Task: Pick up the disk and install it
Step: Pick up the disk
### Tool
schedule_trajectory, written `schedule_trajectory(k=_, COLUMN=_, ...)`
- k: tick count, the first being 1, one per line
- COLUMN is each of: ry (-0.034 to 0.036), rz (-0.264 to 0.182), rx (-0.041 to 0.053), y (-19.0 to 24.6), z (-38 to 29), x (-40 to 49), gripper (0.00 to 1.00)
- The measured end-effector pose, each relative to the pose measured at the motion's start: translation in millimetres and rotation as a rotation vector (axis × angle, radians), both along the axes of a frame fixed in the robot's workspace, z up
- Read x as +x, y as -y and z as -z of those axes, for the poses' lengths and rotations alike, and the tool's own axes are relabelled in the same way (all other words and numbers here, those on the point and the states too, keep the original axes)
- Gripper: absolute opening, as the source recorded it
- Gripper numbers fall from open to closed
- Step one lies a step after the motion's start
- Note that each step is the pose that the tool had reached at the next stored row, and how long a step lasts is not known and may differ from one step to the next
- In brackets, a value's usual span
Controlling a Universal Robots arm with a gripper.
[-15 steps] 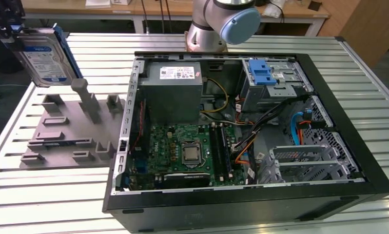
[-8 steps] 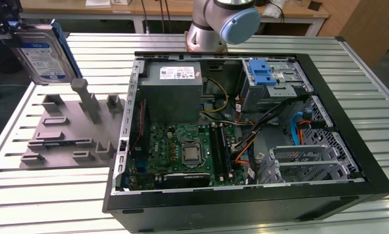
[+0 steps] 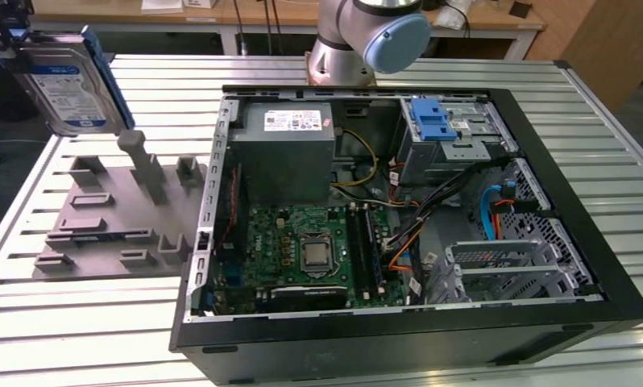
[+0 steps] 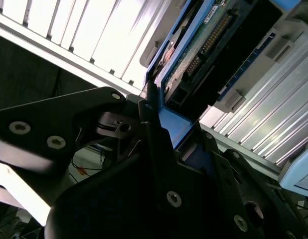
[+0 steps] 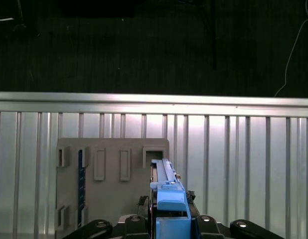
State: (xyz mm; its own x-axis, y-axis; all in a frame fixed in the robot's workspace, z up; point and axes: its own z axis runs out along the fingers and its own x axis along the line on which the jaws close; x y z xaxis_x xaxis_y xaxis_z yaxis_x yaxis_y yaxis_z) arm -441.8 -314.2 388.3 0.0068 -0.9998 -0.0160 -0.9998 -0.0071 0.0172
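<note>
The disk [image 3: 67,83], silver with a white-and-blue label and a blue frame, hangs upright above the table's far corner at the exterior view's left. It is well clear of the grey holder plate [image 3: 118,214] below it. My gripper [image 5: 169,222] is shut on the disk, whose blue edge [image 5: 166,191] runs edge-on between the black fingers in the first wrist view. The second wrist view shows the disk's green circuit-board side [image 4: 204,42] and blue frame held by a dark finger [image 4: 154,139].
An open computer case [image 3: 537,145] lies on the slatted metal table [image 3: 74,322]. Inside it are a grey power supply box [image 3: 284,153], a green motherboard [image 3: 305,250], loose cables and a drive cage with a bare blue bracket [image 3: 433,121]. The arm's base [image 3: 365,36] stands behind the case.
</note>
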Motion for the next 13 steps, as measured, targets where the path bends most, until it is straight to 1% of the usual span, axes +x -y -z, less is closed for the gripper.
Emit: schedule_trajectory(k=13, ry=-0.0001, rz=0.000, rx=0.0000, y=-0.4, z=-12.3, x=0.0, gripper=0.36)
